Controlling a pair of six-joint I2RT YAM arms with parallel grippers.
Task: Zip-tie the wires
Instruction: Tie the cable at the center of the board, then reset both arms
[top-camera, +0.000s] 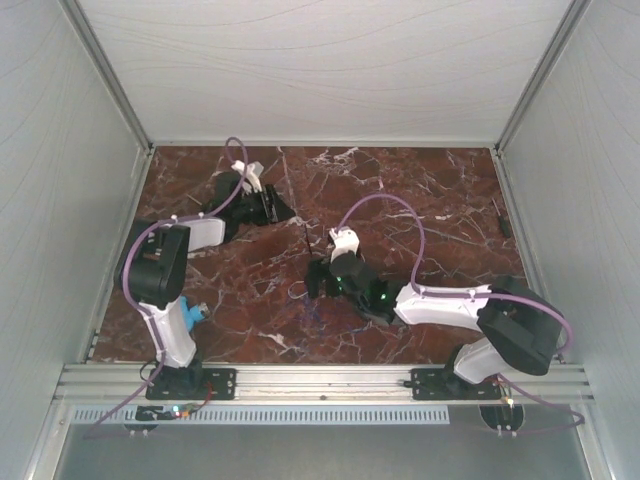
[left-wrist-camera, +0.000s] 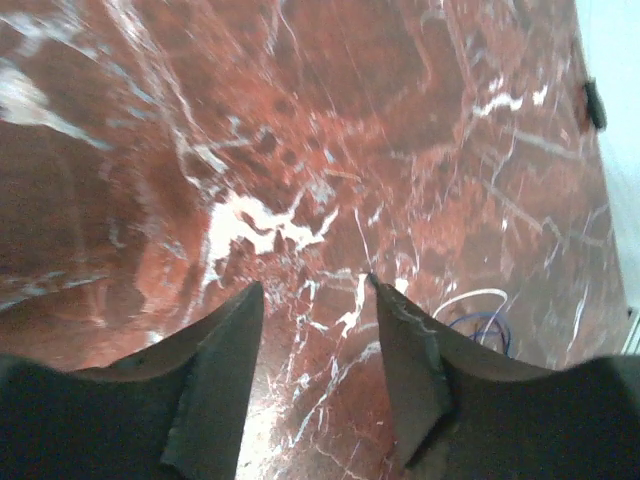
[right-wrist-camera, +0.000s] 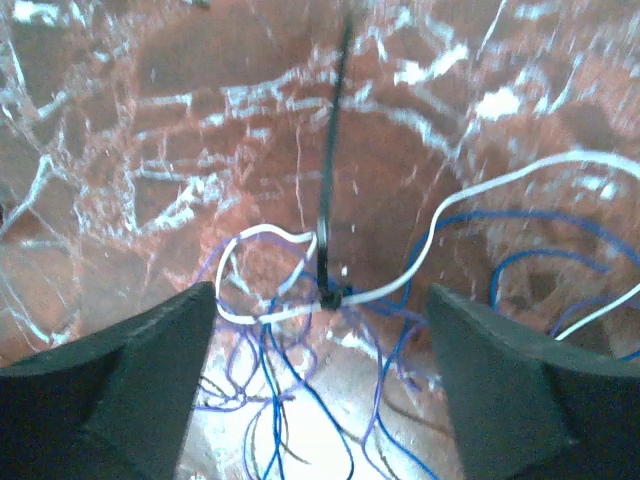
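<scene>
Right jaws spread – zip tie centred, clear of both.

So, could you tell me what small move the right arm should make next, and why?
Probably lift the right claw straight up and clear. The zip tie already looks cinched round the wires, its tail pointing away from the claw. Both this claw and the left claw stand open, holding nothing, so there seems nothing left to pull.
</scene>
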